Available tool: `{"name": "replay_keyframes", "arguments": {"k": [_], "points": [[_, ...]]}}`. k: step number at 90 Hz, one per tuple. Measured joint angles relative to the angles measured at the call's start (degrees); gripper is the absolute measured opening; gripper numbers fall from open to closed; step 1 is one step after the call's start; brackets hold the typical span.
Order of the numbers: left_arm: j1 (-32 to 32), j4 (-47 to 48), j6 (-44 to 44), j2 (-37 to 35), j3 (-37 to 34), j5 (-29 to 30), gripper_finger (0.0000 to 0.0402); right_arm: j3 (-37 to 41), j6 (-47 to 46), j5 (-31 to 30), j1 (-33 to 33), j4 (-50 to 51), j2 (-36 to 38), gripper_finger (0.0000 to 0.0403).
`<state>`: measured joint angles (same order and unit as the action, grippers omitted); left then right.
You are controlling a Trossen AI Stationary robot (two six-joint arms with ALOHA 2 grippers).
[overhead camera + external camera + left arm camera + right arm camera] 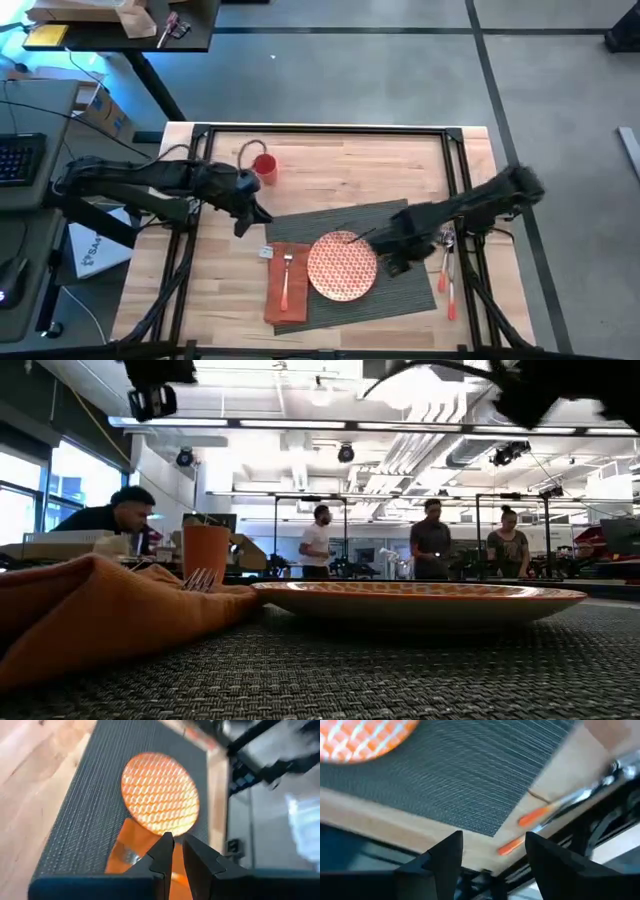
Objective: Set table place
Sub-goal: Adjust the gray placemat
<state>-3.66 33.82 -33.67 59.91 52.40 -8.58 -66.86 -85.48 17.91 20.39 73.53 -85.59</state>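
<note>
- The dark grey placemat [390,225] lies a little askew on the wooden table [330,160], in the half nearer the front edge and toward the right side.
- The round patterned plate [342,266] sits on the placemat at about the mat's middle.
- The rust-orange napkin [287,285] lies over the placemat's left end, just beside the plate, with an orange-handled fork [286,277] resting on top of it.
- My right gripper [395,262] hovers over the placemat just to the right of the plate; in the right wrist view its fingers [447,857] stand well apart with nothing between them.
- Two orange-handled pieces of cutlery [445,268] lie on bare wood past the placemat's right edge, near the table's right rim, close together.
- My left gripper [250,215] hangs above the bare wood beside the placemat's back left corner; in the left wrist view its fingers [162,855] are nearly together, a thin gap showing, gripping nothing.
- A red cup [264,166] stands toward the back left of the table, well apart from the placemat.
</note>
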Motion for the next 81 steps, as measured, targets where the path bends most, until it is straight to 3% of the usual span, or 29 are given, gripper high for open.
{"name": "replay_keyframes", "arguments": {"k": [15,22,51,81], "points": [[0.48,1.67,5.3,12.2,-0.03,0.06,0.0003,8.96,-29.13,-10.43,3.26,-2.1,12.31,0.0196],[1.06,0.79,6.6,18.32,-0.04,0.09,0.0002,12.15,-35.9,-11.84,4.51,-5.45,15.82,0.0191],[3.41,-1.18,8.76,38.14,-0.07,0.88,0.0,22.84,-36.61,-6.09,4.75,-17.52,20.22,0.0166],[5.31,0.67,8.91,39.83,0.2,11.2,0.0,24.62,-36.56,-7.11,4.77,-21.38,20.05,0.0154]]}}
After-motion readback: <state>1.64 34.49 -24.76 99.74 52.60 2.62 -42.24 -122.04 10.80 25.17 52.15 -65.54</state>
